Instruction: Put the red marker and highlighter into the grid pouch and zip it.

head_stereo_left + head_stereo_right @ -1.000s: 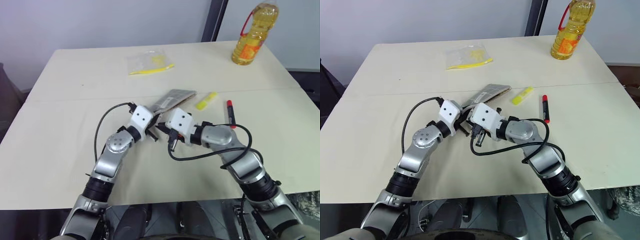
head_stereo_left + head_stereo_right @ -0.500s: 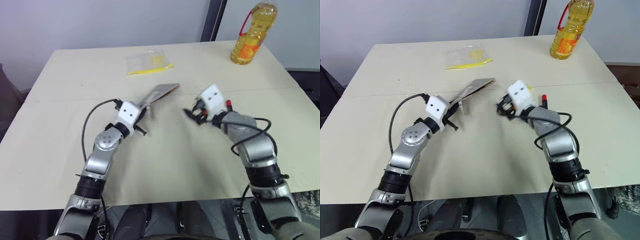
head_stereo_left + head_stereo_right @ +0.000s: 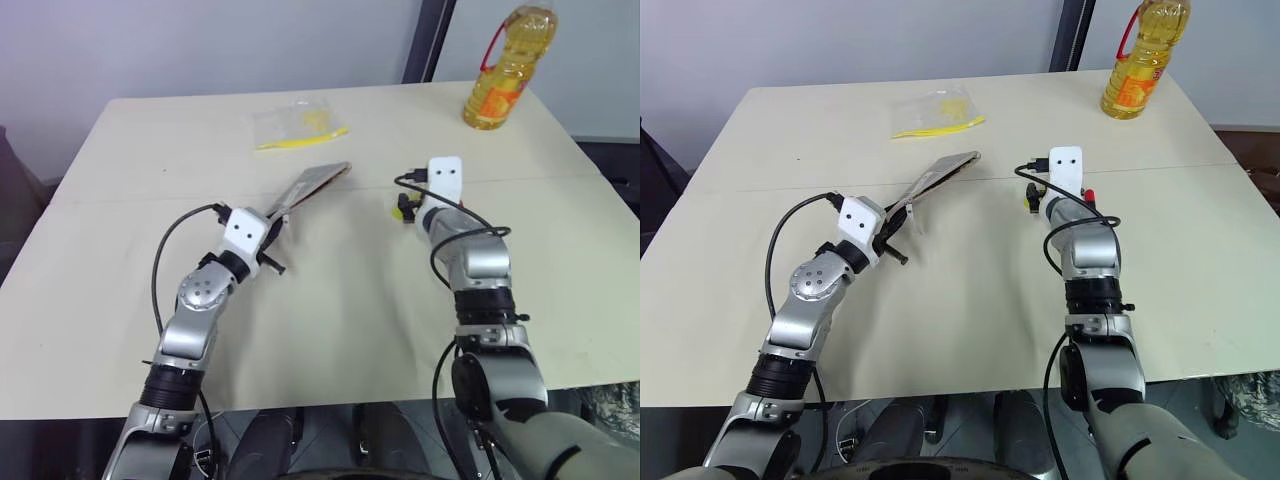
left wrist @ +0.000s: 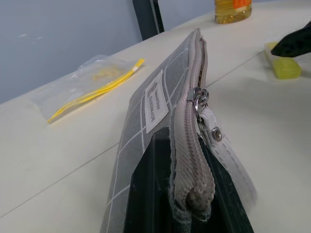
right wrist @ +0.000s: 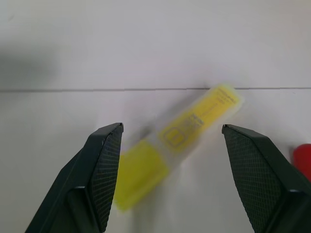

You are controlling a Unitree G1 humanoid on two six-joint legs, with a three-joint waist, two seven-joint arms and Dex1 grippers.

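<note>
My left gripper is shut on the near end of the grid pouch. The grey pouch with white lines is held tilted up off the table. In the left wrist view its zipper pull with a white strap sits partway along the top edge. My right gripper is open and points down at the table, with its fingers either side of the yellow highlighter, apart from it. The red marker lies just to the right of the highlighter, mostly hidden behind my right wrist.
A clear plastic bag with a yellow strip lies at the back of the table. A bottle of yellow oil stands at the back right corner. Black cables loop beside both wrists.
My right gripper has let go near the pouch, opened, and swung right and forward to over the highlighter. My left gripper has carried the pouch a little to the left.
</note>
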